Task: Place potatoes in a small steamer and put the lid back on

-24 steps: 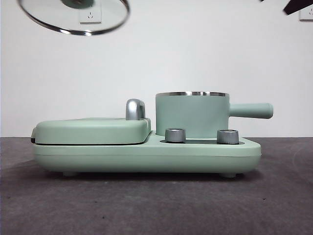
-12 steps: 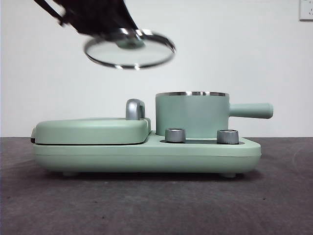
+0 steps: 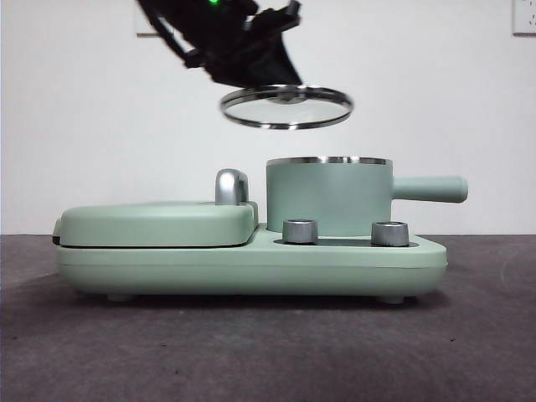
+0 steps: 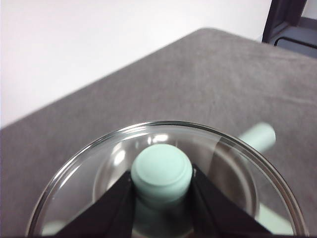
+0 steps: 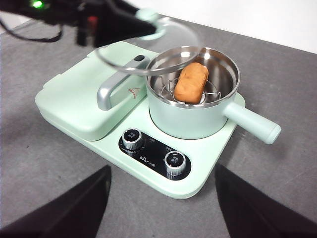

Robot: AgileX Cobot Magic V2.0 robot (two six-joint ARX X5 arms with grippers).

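Note:
An orange-brown bread roll (image 5: 190,83) lies on the wire rack inside the small steamer (image 5: 193,114), a mint-green pot (image 3: 328,197) with a straight side handle. The glass lid (image 3: 286,106) hangs level in the air above the pot's left rim, a clear gap below it. My left gripper (image 4: 161,179) is shut on the lid's green knob (image 4: 161,171); in the front view its dark arm (image 3: 226,33) comes down from the upper left. My right gripper (image 5: 161,198) is open, held back and high above the front of the appliance, holding nothing.
The pot stands on a mint-green appliance base (image 3: 251,268) with two silver dials (image 3: 301,231). On its left half lies a flat hinged griddle cover (image 3: 155,224) with a chrome handle (image 3: 231,187). Grey table surface surrounds the base.
The left gripper has carried the lid rightward and downward, from the top left corner to just above the pot. The pot and base have not moved.

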